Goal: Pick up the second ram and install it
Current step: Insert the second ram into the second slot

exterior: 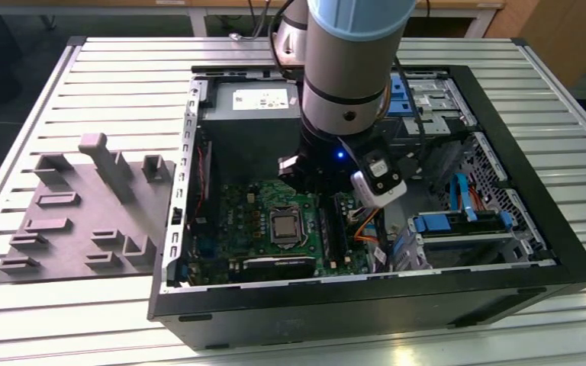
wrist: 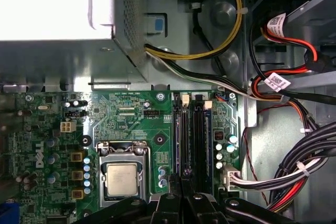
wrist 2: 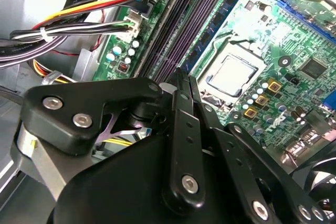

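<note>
The gripper (wrist 2: 181, 85) hangs low inside the open computer case (exterior: 537, 259), right over the memory slots (wrist: 193, 135) beside the processor (wrist: 122, 179). In both wrist views the fingers (wrist 2: 184, 114) stand pressed together, and whether a thin edge sits between them cannot be told. The second ram cannot be made out with certainty. Such a stick is judged light, stiff and fragile, best held by its long edges, away from the chips
</note>
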You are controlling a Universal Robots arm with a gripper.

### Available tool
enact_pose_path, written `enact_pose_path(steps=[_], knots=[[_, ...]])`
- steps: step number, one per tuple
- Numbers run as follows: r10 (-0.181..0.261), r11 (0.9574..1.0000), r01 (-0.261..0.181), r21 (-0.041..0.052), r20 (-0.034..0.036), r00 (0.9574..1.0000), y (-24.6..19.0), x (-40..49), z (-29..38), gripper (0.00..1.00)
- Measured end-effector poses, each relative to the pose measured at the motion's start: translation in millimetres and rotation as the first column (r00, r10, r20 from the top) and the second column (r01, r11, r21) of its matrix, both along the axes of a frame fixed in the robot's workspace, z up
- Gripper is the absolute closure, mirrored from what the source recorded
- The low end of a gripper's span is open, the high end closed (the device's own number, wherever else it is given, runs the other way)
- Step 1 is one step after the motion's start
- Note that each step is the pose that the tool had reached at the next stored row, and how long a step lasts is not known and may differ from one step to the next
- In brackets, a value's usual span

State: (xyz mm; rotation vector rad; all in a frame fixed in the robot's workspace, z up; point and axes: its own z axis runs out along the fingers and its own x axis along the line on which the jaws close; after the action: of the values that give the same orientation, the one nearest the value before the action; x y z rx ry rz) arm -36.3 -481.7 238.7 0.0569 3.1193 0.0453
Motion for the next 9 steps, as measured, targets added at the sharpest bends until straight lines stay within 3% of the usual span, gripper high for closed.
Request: enact_pose_path(steps=[9], knots=[[0.0, 1.0, 0.0, 0.0, 0.0, 1.0, 0.0, 3.9, -0.2, 0.88]])
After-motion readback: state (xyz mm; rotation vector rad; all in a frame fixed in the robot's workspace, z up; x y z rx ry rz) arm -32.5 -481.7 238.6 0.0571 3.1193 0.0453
